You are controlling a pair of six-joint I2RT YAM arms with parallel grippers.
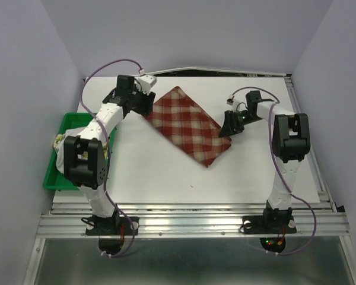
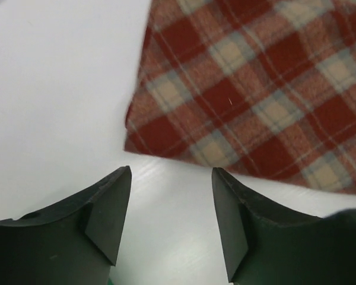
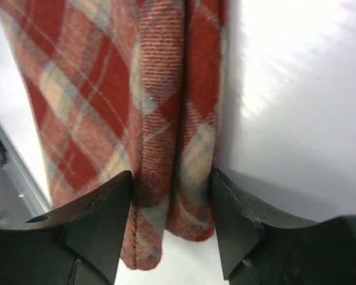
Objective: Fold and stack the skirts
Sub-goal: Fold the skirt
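- Green tray (image 1: 53, 175): a rigid plastic bin with a raised rim at the table's left edge. Pale soft cloth (image 1: 59, 142) is bunched inside, probably the two skirts not yet handled, though the left arm hides most of it.
- Left gripper (image 2: 172, 172): dark, wedge-shaped matte fingers standing apart with nothing between them. It hangs over bare table just short of the skirt's near corner.
- Plaid skirt (image 1: 187, 124): red and cream woven check with a slightly fuzzy, wool-like nap. It lies flat and diamond-wise at mid-table, well apart from the tray. Its outline is compact and nearly rectangular, so by judgement this first fold is done or nearly so.
- Right gripper (image 3: 172, 178): jaws parted, straddling the skirt's right corner, where two soft rolled edges lie side by side, showing doubled layers. The fingers are not clamped on it.
- Table (image 1: 154, 172): smooth, glossy white board.
- Remaining work: two skirts to fold, and no stack begun.
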